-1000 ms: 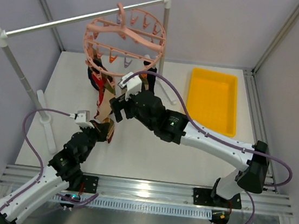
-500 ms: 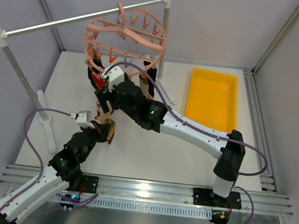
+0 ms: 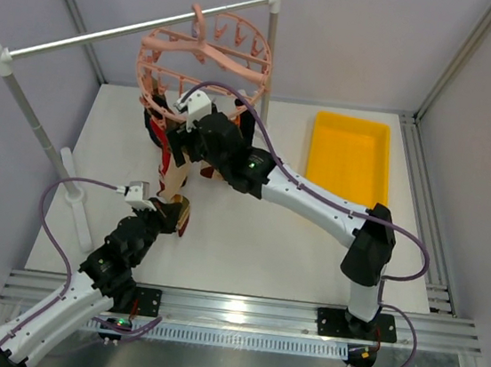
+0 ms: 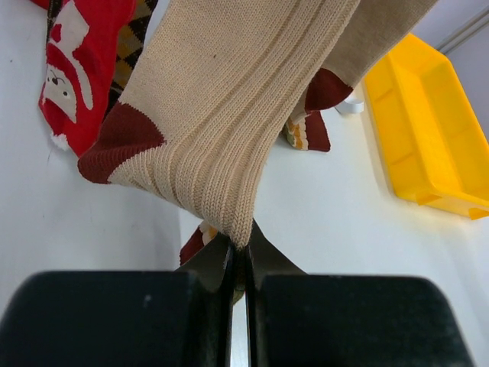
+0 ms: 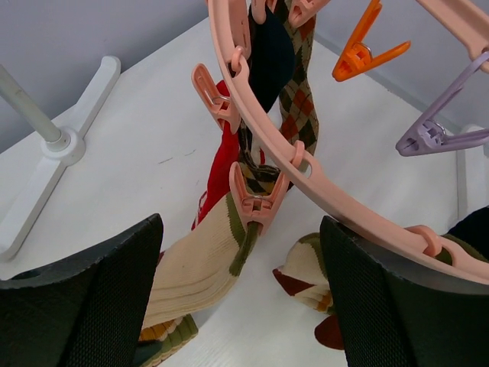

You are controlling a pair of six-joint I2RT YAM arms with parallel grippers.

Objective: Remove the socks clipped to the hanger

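The salmon-pink round hanger hangs by its hook from the rail, with several socks clipped under its left side. My left gripper is shut on the toe end of a tan ribbed sock with dark red heel and toe, and the sock is stretched up toward the hanger. A red sock hangs beside it. My right gripper is open just under the hanger's ring. The pink clip that grips the tan sock's olive cuff lies between its fingers, untouched. Argyle socks hang behind.
A yellow tray sits at the right rear, also in the left wrist view. The grey rail runs on white posts with a white foot. Empty orange and purple clips dangle nearby.
My right arm has swung left and back from just in front of to under the hanger's ring, at the clipped tan sock. My left gripper has kept its hold and place.
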